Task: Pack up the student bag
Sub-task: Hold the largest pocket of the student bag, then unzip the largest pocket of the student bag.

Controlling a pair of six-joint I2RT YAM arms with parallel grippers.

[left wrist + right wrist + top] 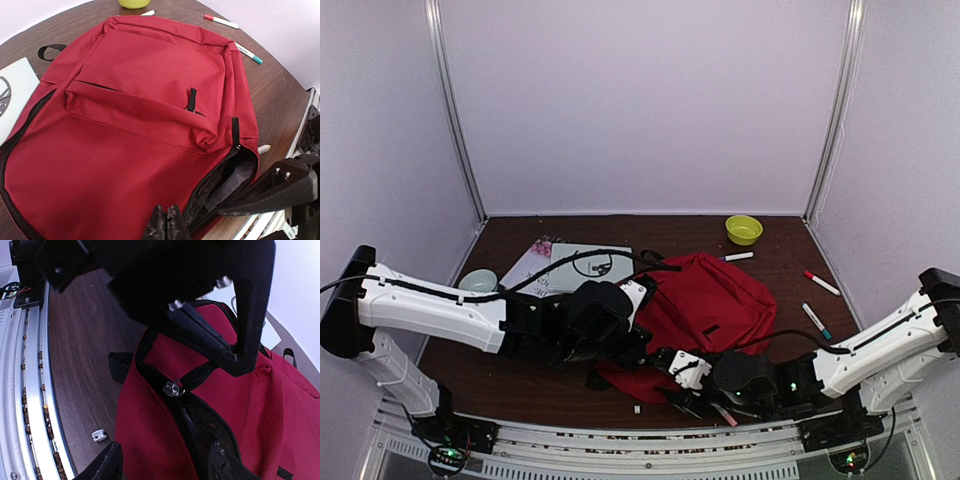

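Left wrist: student bag (150,100) looks soft, light; left gripper (162,226) pinches zipper pull; right gripper (167,465) jaws apart.

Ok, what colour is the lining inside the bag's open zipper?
Grey lining inside the student bag; left wrist view shows it best.

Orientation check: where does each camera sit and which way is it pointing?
Top external: above and behind the bases, facing down toward the back wall; both arms and the student bag show.
Left wrist: low over the bag, looking across its front; left fingers, shut, at bottom.
Right wrist: close at the bag's near edge, on the zipper pull; right fingers, spread, frame it.
Shared: top and left wrist both show the yellow bowl.
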